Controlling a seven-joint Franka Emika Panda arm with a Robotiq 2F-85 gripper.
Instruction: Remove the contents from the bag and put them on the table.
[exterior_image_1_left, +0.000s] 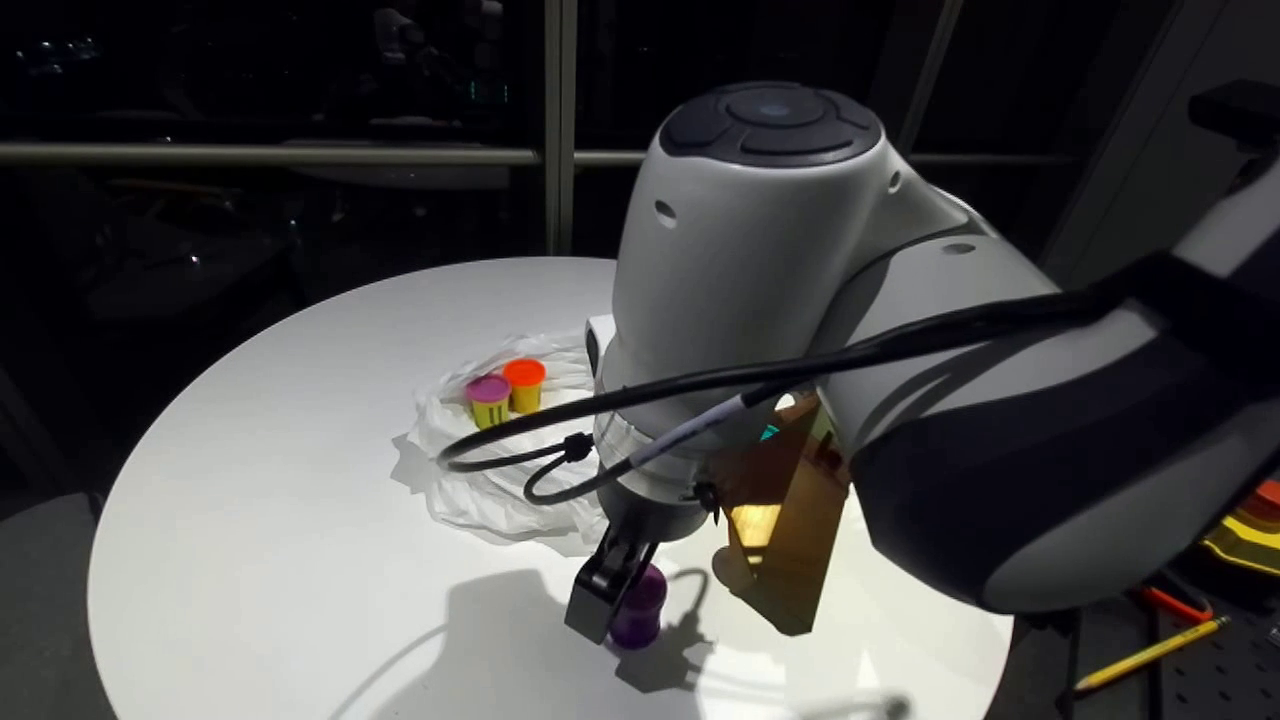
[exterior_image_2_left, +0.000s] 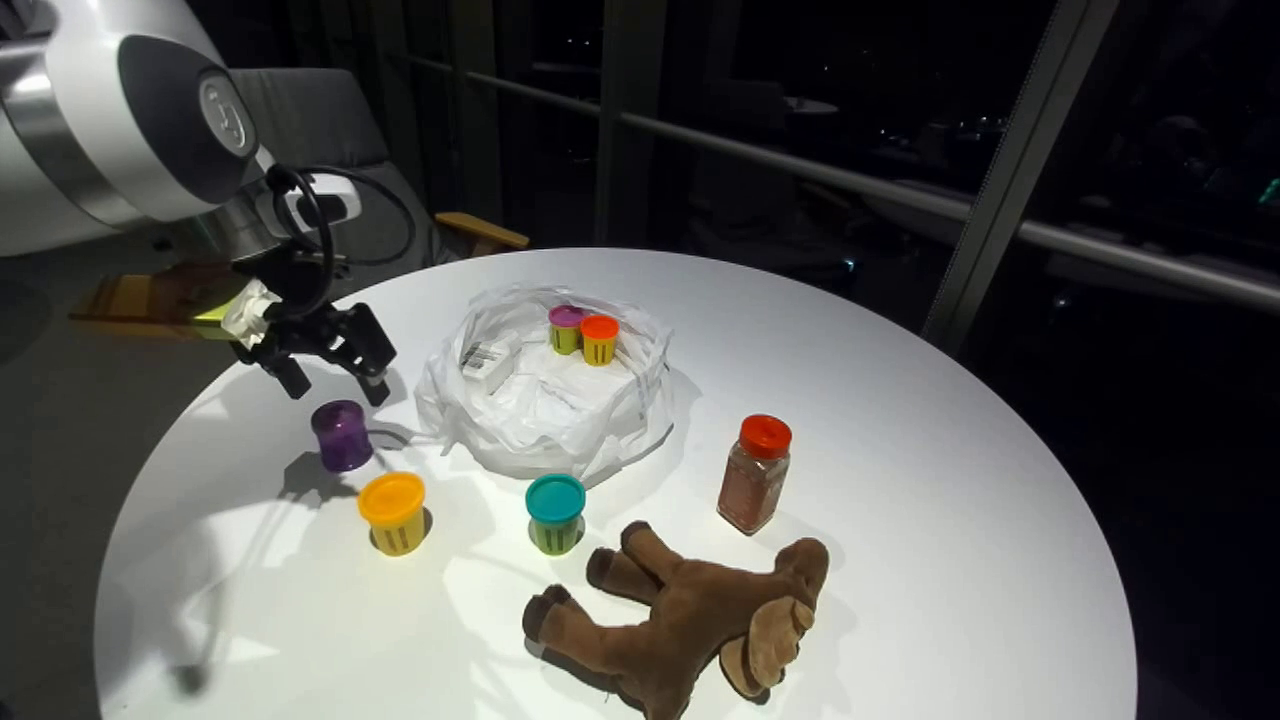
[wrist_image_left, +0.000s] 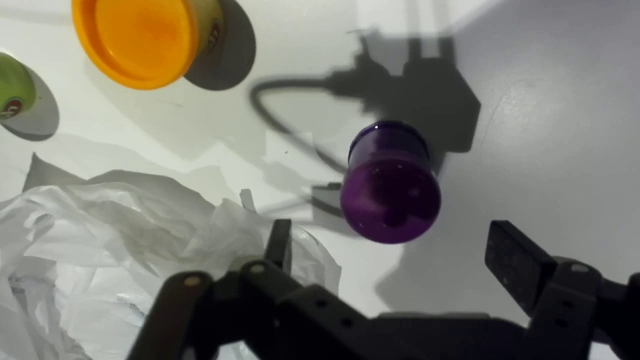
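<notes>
Poised low with a wide-spread hand (exterior_image_2_left: 335, 384), gripping nothing, just above the purple cup (exterior_image_2_left: 342, 437), upright on the surface (exterior_image_2_left: 930, 560) near the bag (exterior_image_2_left: 545, 425). Could tip that cup by swinging sideways before rising well clear, given fingertips (wrist_image_left: 517, 265) so near its rounded top. Seems to leave, of the contents in view, the purple-lidded cup (exterior_image_2_left: 566, 331) and the orange-lidded cup (exterior_image_2_left: 600, 341) to lift out, both upright on the crumpled film and too close together to tell touching from apart. Might knock over one in reaching for the other, for want of a gap wide enough for a finger. Could pinch film along with a cup by descending too deep or off-centre, then drag the bag along on lifting, and so shove the teal-lidded cup (exterior_image_2_left: 555, 514), standing just beside its edge. Might snag the black cable (exterior_image_1_left: 700, 382), looping out in both exterior views, on a raised fold of film during a low pass. Could crowd the purple cup and the yellow cup (exterior_image_2_left: 394, 516) by releasing the next one among them. Might miss the white barcoded patch (exterior_image_2_left: 488, 362) inside the bag, impossible to tell here as box or folded film. Seems to threaten less the red-capped bottle (exterior_image_2_left: 755, 480) and the toy animal (exterior_image_2_left: 695, 608), lying on its side, both farther from the likely path.
</notes>
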